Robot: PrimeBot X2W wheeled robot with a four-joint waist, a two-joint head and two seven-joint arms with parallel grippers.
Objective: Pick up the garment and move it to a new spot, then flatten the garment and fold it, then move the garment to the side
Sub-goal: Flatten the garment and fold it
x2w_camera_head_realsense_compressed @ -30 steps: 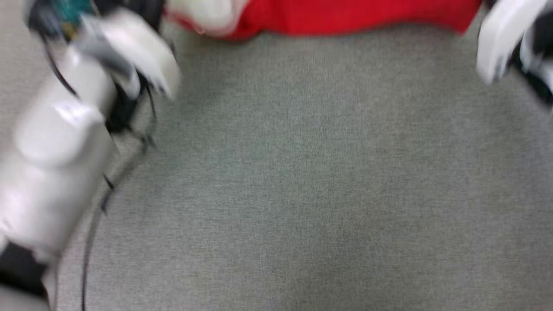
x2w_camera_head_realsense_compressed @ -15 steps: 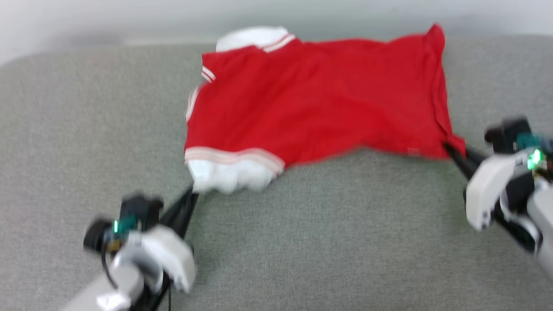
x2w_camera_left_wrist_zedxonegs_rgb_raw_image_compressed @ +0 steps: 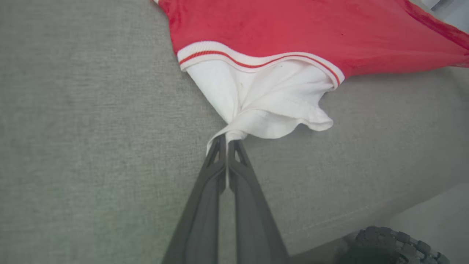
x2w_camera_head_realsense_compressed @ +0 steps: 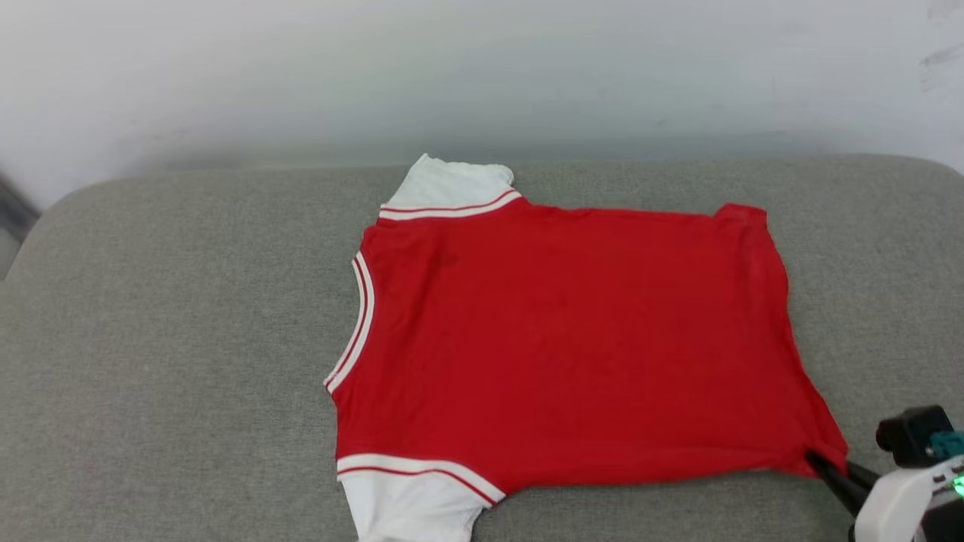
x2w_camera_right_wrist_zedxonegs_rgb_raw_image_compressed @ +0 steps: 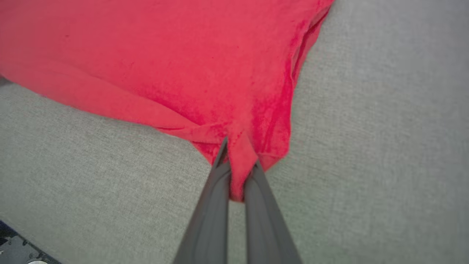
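Observation:
The garment lies spread flat on the grey cushion, plain red side up, collar to the left, one white sleeve at the far edge and the other at the near edge. In the left wrist view my left gripper is shut on the bunched edge of the near white sleeve. My right gripper pinches the near right hem corner; the right wrist view shows red cloth squeezed between its fingers.
The grey cushion has bare fabric left of the garment and a narrower strip to its right. A pale wall rises behind it. The cushion's front edge and a dark wheel show in the left wrist view.
The head camera has tilted up from the near cushion to take in the whole garment. The garment now lies flatter and more stretched out, both grippers still holding its near corners.

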